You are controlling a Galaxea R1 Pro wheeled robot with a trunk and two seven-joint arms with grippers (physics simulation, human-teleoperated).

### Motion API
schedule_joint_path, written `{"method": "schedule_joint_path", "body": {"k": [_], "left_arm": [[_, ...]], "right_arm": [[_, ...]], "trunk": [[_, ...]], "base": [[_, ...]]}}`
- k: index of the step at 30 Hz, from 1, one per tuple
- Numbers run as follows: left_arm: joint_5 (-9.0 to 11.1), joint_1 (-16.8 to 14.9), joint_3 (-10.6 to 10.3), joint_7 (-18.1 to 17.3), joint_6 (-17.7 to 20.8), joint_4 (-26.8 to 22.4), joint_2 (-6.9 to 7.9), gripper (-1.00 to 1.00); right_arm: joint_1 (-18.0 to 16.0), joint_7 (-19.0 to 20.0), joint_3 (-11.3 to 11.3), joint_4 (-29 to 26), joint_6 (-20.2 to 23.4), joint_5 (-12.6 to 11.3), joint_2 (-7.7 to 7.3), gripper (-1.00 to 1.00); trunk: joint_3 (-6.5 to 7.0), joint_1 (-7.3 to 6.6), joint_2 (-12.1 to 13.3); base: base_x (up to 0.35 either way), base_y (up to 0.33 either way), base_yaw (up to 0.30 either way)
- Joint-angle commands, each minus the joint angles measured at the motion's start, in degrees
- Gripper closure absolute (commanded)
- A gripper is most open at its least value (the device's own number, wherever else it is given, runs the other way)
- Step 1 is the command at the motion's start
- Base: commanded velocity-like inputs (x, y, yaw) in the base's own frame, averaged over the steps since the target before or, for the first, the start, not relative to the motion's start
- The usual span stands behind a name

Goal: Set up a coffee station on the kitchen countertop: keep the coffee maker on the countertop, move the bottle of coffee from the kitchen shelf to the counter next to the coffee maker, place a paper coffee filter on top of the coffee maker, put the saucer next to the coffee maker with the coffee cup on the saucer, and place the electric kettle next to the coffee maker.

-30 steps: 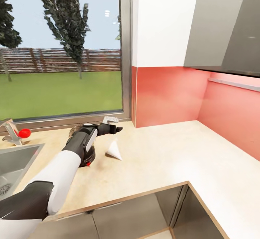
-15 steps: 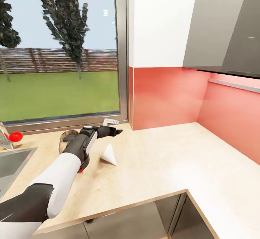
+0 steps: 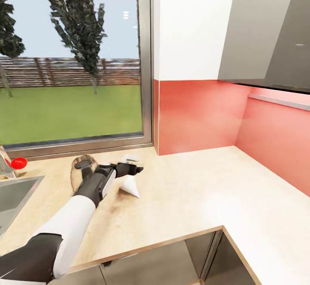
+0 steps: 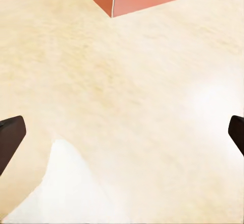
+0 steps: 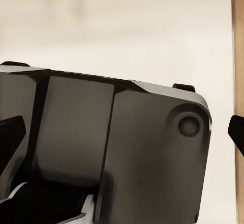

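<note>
The paper coffee filter (image 3: 130, 187), a small white cone, lies on the light-wood kitchen countertop (image 3: 198, 190). My left gripper (image 3: 133, 165) hovers open just above and behind it. In the left wrist view the filter (image 4: 66, 188) lies low between the left gripper's (image 4: 122, 135) widely spread dark fingertips (image 4: 10, 142). A rounded glass body, apparently the electric kettle (image 3: 80, 167), shows behind my left forearm and is partly hidden by it. In its own wrist view my right gripper (image 5: 122, 132) is open and holds nothing, with a dark part of the robot's body behind it.
The steel sink (image 3: 13, 194) is inset at the left, with a red-knobbed tap (image 3: 16, 163) behind it. A window runs along the back. A coral backsplash (image 3: 198, 115) and a grey hood (image 3: 267, 31) close the right corner. The counter edge turns inward at the front.
The camera shifted slightly at first. My left gripper has dropped lower and closer to the filter. More of the glass kettle now shows behind the forearm.
</note>
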Motion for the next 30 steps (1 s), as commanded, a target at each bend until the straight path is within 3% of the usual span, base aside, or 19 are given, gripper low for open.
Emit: {"method": "schedule_joint_path", "body": {"k": [1,6,18,30], "left_arm": [[-0.38,0.37,0.06,-0.23,0.22,-0.07,-0.01,-1.0],[-0.22,2.58,-0.05,-0.11,0.14,-0.05,-0.08,-1.0],[-0.58,3.84,0.36,-0.01,0.22,-0.03,0.56,-1.0],[-0.65,4.23,0.17,-0.01,0.22,0.01,0.6,-1.0]], "right_arm": [[-0.04,0.0,-0.07,0.02,-0.14,0.59,-0.01,-1.0],[-0.04,0.0,-0.07,0.02,-0.14,0.59,-0.02,-1.0],[-0.04,0.0,-0.07,0.02,-0.14,0.59,-0.02,-1.0],[-0.04,0.0,-0.07,0.11,-0.14,0.59,-0.02,-1.0]], "trunk": [[-0.13,0.04,-0.13],[-0.13,0.04,-0.13],[-0.13,0.04,-0.13],[-0.13,0.04,-0.13]], "base": [[0.0,0.0,0.0],[0.131,0.0,0.0],[0.057,0.0,0.0],[0.185,0.07,0.0]]}}
